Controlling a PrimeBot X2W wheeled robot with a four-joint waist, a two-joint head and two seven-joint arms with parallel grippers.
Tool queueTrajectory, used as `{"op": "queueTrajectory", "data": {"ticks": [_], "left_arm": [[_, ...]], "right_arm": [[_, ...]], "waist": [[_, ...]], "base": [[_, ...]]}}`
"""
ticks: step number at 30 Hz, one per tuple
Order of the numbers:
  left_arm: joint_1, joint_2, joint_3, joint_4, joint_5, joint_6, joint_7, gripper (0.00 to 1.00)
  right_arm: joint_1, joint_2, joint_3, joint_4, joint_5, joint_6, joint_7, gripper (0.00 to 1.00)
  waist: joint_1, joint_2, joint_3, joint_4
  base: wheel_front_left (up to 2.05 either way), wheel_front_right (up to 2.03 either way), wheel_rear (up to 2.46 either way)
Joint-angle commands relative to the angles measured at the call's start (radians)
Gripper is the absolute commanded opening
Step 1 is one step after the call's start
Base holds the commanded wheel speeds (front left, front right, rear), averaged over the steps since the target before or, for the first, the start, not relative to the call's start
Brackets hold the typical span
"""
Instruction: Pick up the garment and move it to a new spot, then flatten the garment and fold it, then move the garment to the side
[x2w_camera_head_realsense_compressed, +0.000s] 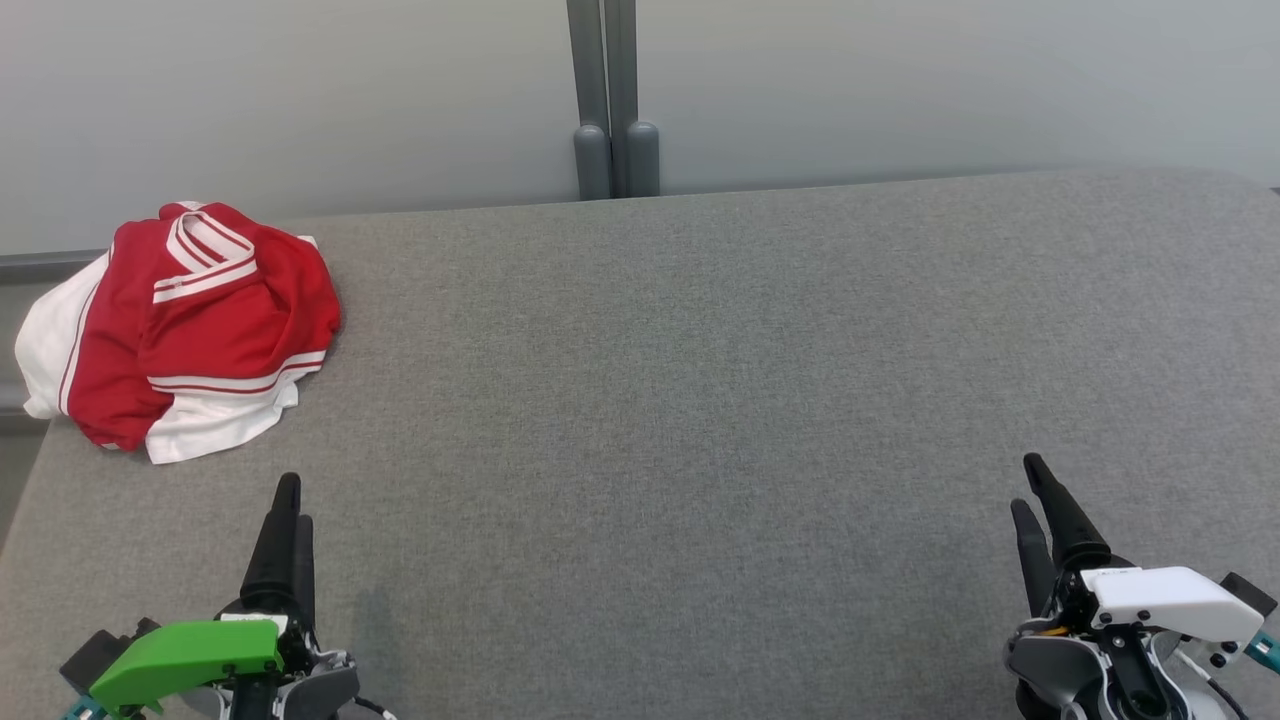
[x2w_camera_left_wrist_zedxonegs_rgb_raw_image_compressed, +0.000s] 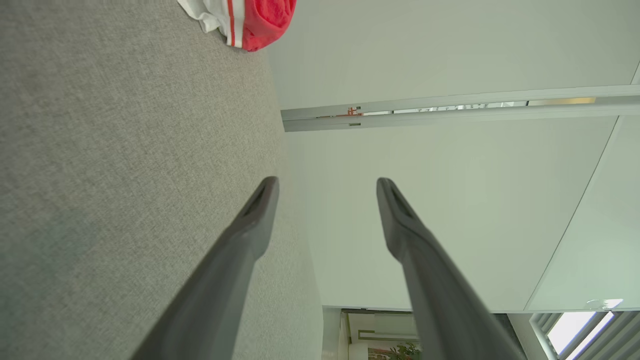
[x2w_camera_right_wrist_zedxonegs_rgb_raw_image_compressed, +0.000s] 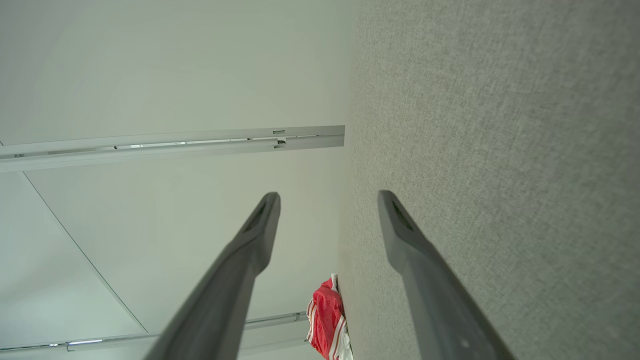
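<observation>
A crumpled red-and-white garment (x2w_camera_head_realsense_compressed: 185, 325) lies at the table's (x2w_camera_head_realsense_compressed: 700, 400) far left corner as the left gripper (x2w_camera_head_realsense_compressed: 295, 500) and right gripper (x2w_camera_head_realsense_compressed: 1025, 485) hover over the table's near edge, both spread wide and empty (pickup not yet begun), the left likeliest to reach forward first.

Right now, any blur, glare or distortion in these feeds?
Head view: soft even light, garment sharp, faint shadow beside the left end effector. Left wrist view: wide-angle stretch, window blown out lower right. Right wrist view: flat light, no glare, right end effector soft near the lens.
</observation>
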Motion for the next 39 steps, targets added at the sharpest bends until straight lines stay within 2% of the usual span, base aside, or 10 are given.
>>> {"op": "queueTrajectory", "data": {"ticks": [1,10,25,32,39], "left_arm": [[-0.017,0.005,-0.007,-0.024,0.024,0.004,-0.014,1.0],[-0.019,0.006,-0.032,-0.057,0.139,0.032,-0.053,1.0],[-0.004,0.008,-0.059,-0.108,0.366,0.075,-0.11,1.0],[0.0,0.008,-0.087,-0.123,0.545,0.082,-0.134,1.0],[0.007,0.009,-0.108,-0.133,0.65,0.097,-0.156,1.0]], "right_arm": [[-0.018,-0.005,0.003,-0.023,-0.024,0.0,-0.014,1.0],[-0.023,-0.006,0.0,-0.045,-0.145,0.0,-0.052,1.0],[-0.015,-0.008,0.024,-0.133,-0.494,0.0,-0.11,1.0],[-0.006,-0.009,0.029,-0.157,-0.634,0.0,-0.134,1.0],[-0.003,-0.009,0.039,-0.172,-0.75,0.0,-0.156,1.0]], "waist": [[0.0,0.0,0.0,0.0],[0.0,0.0,0.0,0.0],[0.0,0.0,0.001,0.0],[0.0,0.0,0.001,-0.001],[0.0,0.0,0.002,-0.003]], "base": [[0.0,0.0,0.0],[0.0,0.0,0.0],[0.0,0.0,0.0],[0.0,0.0,0.0],[0.0,0.0,0.0]]}}
